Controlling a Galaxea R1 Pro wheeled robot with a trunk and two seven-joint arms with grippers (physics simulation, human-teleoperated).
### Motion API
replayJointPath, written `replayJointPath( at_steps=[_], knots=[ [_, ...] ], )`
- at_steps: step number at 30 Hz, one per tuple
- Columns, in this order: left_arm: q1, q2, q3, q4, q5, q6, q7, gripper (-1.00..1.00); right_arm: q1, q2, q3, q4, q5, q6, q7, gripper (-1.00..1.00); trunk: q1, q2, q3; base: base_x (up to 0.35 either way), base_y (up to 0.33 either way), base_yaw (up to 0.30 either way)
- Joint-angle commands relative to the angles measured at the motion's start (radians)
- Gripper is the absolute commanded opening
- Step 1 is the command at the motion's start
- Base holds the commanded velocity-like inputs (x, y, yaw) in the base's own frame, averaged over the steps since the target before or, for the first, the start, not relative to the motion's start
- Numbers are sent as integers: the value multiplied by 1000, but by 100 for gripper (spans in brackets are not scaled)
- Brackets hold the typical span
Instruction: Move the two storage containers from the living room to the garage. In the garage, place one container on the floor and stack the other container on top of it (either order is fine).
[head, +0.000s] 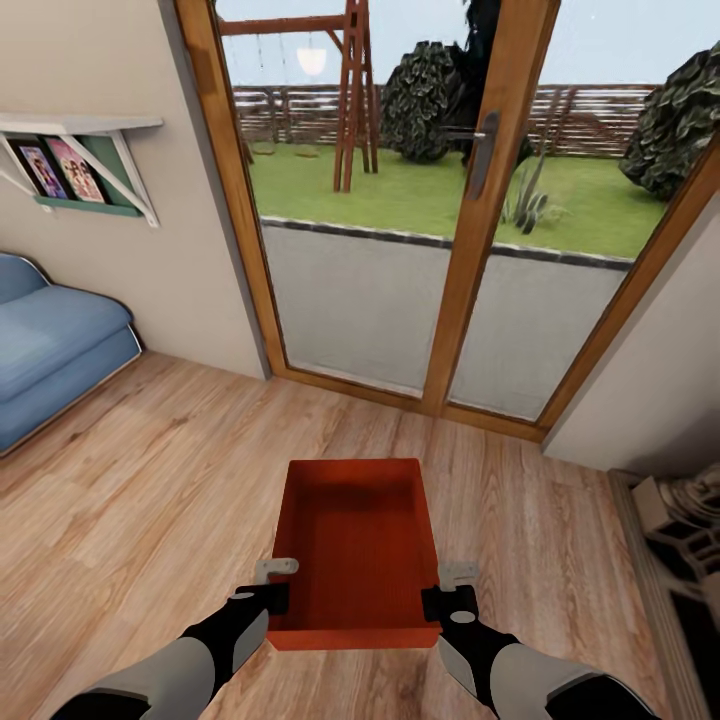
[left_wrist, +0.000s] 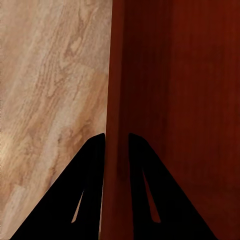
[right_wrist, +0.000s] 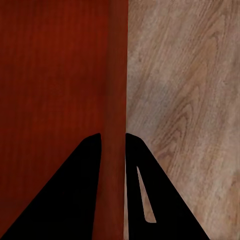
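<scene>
One red-orange storage container (head: 355, 545) hangs in front of me over the light wood plank floor of the living room. My left gripper (head: 272, 598) is shut on its left wall near the closest corner, and my right gripper (head: 443, 603) is shut on its right wall. In the left wrist view the red wall (left_wrist: 116, 100) runs between the two black fingers (left_wrist: 90, 190). The right wrist view shows the same: the container's rim (right_wrist: 116, 100) pinched between the dark fingers (right_wrist: 82, 190). The bin is empty inside.
A wooden-framed glass door (head: 440, 220) stands straight ahead, with a garden behind it. A blue sofa (head: 50, 345) is at the left under a wall shelf (head: 85, 160). A brick fireplace edge (head: 680, 540) sits at the right. Open wood floor (head: 150, 470) lies around the bin.
</scene>
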Motion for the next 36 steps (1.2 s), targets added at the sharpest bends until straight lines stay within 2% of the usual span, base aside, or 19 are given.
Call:
replayJointPath(
  at_steps=[1,23,36],
  knots=[
    [0,17,-4,-1,10,7,11,-100,-1,0,-22,-1,-6,-5,-3,-100,-4,7,3,0,0,0],
    [0,17,-4,-1,10,7,11,-100,-1,4,-12,-1,-3,-4,-4,-100,-88,161,71,0,0,0],
    [0,17,-4,-1,9,7,12,-100,-1,4,-24,-1,-6,-2,-5,-100,-134,245,109,0,0,0]
  ],
)
